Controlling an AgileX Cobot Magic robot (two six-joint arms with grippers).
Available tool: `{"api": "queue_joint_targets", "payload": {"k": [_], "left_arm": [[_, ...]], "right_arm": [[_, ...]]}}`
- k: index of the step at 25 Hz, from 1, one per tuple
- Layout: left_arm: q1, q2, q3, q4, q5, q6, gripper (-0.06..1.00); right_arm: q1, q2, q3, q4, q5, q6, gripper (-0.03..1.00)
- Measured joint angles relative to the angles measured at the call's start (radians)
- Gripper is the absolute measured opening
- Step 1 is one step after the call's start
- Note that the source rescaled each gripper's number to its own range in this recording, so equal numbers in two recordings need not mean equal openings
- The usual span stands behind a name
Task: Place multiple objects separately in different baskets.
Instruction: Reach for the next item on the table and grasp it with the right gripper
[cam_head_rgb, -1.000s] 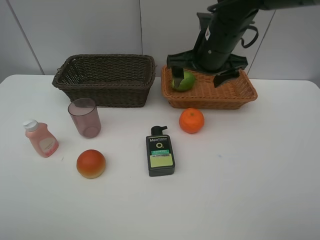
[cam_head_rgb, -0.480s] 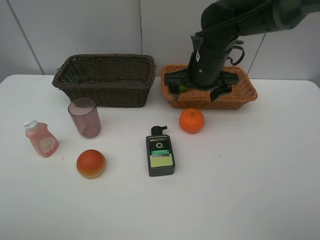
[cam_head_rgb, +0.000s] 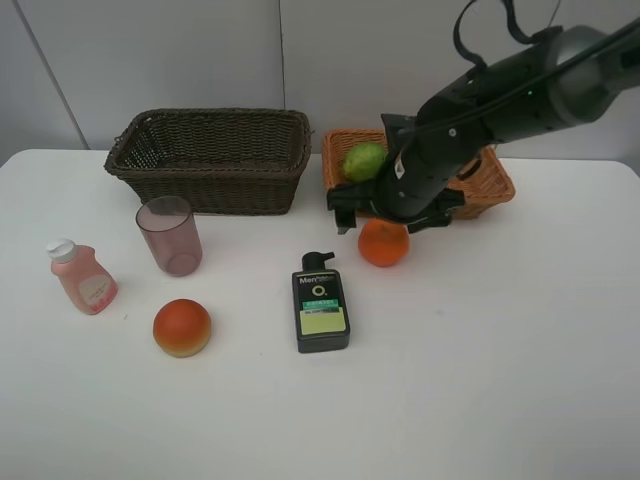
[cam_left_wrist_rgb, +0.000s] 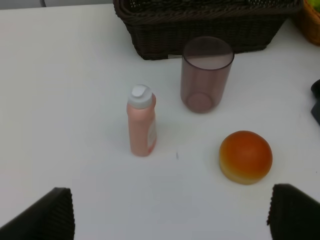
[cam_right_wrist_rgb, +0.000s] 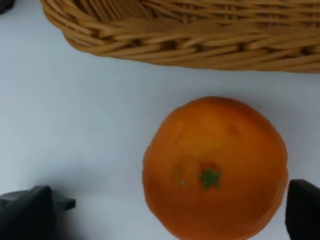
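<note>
The green lime (cam_head_rgb: 365, 160) lies in the light tan basket (cam_head_rgb: 490, 185). My right gripper (cam_head_rgb: 388, 220) is open and empty, low over the orange tangerine (cam_head_rgb: 384, 245) on the table just in front of that basket. In the right wrist view the tangerine (cam_right_wrist_rgb: 215, 167) sits between the spread fingertips (cam_right_wrist_rgb: 25, 210), with the tan basket (cam_right_wrist_rgb: 200, 35) beyond. My left gripper (cam_left_wrist_rgb: 170, 215) is open and empty, facing the pink white-capped bottle (cam_left_wrist_rgb: 141, 122), purple cup (cam_left_wrist_rgb: 206, 75) and red-orange fruit (cam_left_wrist_rgb: 246, 156). The dark brown basket (cam_head_rgb: 210, 160) stands at the back left.
The dark pump bottle (cam_head_rgb: 320, 305) lies flat in the middle of the white table. The cup (cam_head_rgb: 170, 235), pink bottle (cam_head_rgb: 82, 277) and red-orange fruit (cam_head_rgb: 182, 327) stand at the left. A white wall is behind the baskets.
My right gripper let go of the lime in the tan basket, then came forward and down over the tangerine. The other things have not moved.
</note>
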Motion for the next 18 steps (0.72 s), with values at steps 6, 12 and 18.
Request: {"api": "queue_joint_targets", "payload": {"k": [6,12,18], "left_arm": [[0.000,0.000,0.000,0.000,0.000,0.000,1.00],[0.000,0.000,0.000,0.000,0.000,0.000,1.00],[0.000,0.000,0.000,0.000,0.000,0.000,1.00]], "right_arm": [[-0.009,0.000,0.013,-0.087,-0.036,0.066,1.00],[-0.028,0.000,0.023,-0.129,-0.072,0.130,1.00],[-0.028,0.008,0.023,-0.155,-0.095,0.136,1.00]]}}
